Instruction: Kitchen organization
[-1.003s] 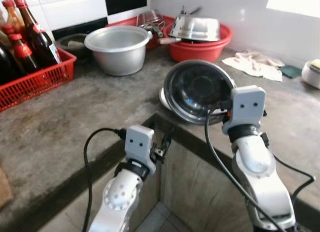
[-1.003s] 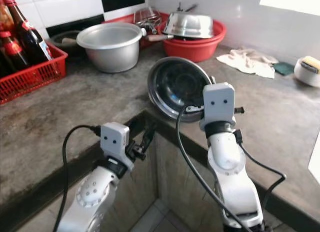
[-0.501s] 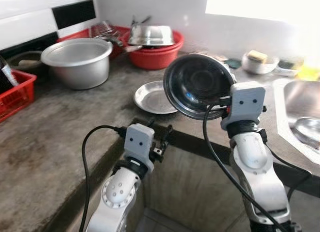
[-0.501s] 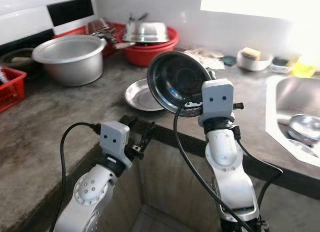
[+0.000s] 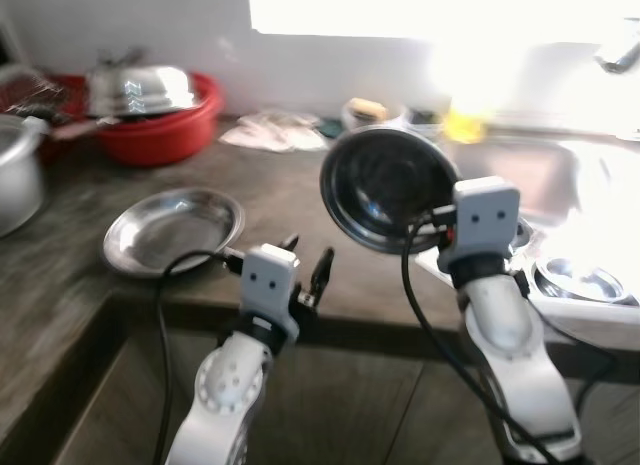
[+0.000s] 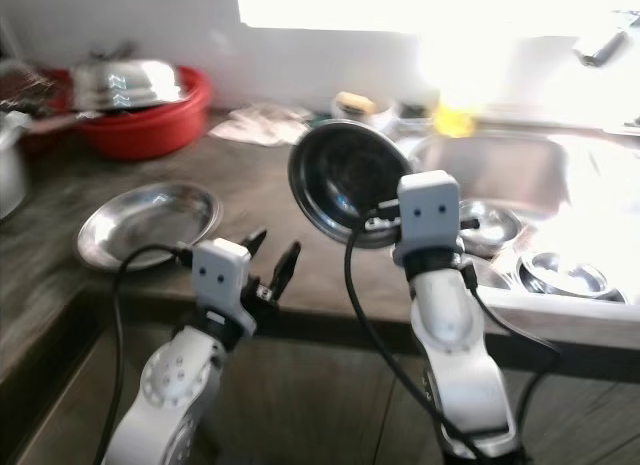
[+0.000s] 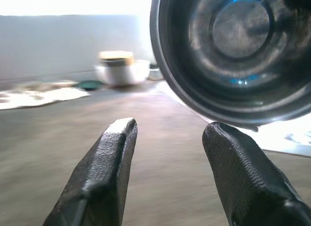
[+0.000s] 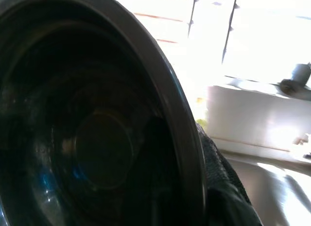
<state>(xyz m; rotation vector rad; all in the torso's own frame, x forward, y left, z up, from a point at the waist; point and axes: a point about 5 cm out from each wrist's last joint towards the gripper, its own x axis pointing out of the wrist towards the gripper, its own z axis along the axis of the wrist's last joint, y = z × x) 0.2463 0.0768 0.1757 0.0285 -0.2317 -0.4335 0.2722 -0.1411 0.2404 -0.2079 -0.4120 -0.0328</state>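
A steel bowl point(image 5: 385, 190) hangs on edge above the counter front, its hollow facing me. My right gripper point(image 5: 440, 221) is shut on its rim, one finger inside the bowl and one finger point(image 8: 216, 163) outside. My left gripper point(image 5: 306, 257) is open and holds nothing, low at the counter edge, just left of and below the bowl point(image 7: 233, 46). A shallow steel plate point(image 5: 170, 230) lies flat on the counter to the left. At the right is a steel sink point(image 5: 545, 165) with small steel bowls point(image 5: 575, 280) in it.
A red basin point(image 5: 150, 130) holding a steel lid stands at the back left, with a cloth point(image 5: 272, 135) and a sponge dish point(image 5: 365, 112) along the wall. A faucet point(image 5: 618, 55) juts over the sink. Bright window glare washes out the back right.
The whole view has swung to the right, away from the pots and red crate and towards the sink. The bowl stays in my right gripper; the left gripper stays open.
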